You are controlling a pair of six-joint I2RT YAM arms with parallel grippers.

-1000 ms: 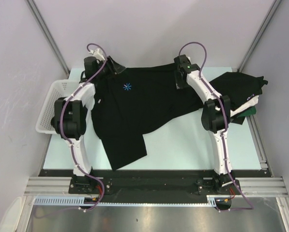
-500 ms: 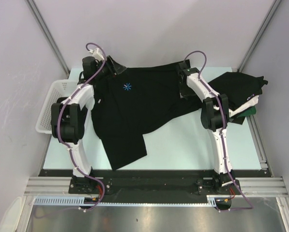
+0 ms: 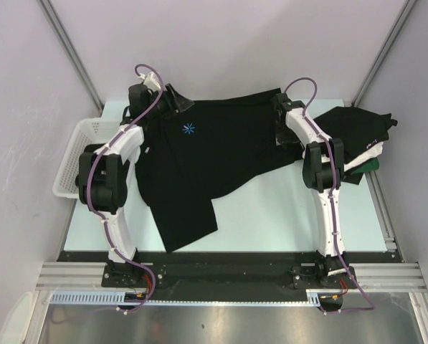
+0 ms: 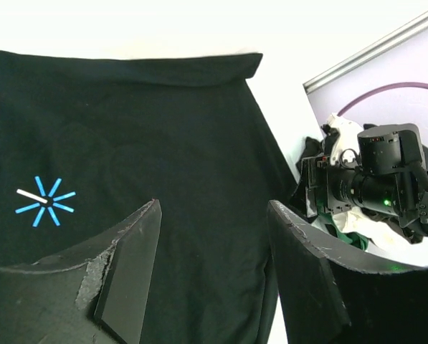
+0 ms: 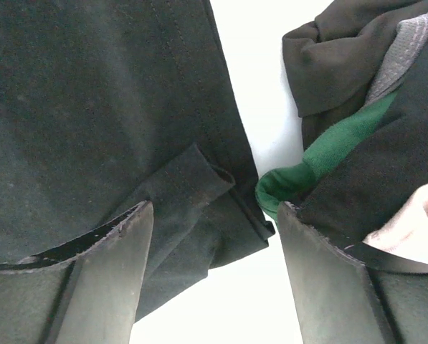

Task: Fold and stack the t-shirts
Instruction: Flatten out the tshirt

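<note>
A black t-shirt (image 3: 214, 154) with a blue starburst mark (image 3: 189, 129) lies spread across the middle of the table, its lower part folded toward the front. My left gripper (image 3: 183, 104) hovers open over its back left corner, with cloth (image 4: 163, 129) and the starburst (image 4: 45, 204) below the left gripper (image 4: 214, 208). My right gripper (image 3: 284, 135) hangs open above the shirt's right sleeve corner (image 5: 199, 179), nothing between the right gripper (image 5: 214, 208) fingers. Just to its right is a pile of t-shirts (image 3: 357, 132), black on top with a green one (image 5: 321, 158) and a white one under it.
A white mesh basket (image 3: 76, 154) stands off the table's left edge. The right arm's wrist (image 4: 371, 186) shows in the left wrist view beyond the shirt's edge. Bare table (image 3: 292, 208) lies in front of the shirt, and grey walls close in on both sides.
The right gripper has moved rightward off the shirt's body to its right sleeve corner, near the pile. The left gripper shifted slightly right. The shirt lies as before.
</note>
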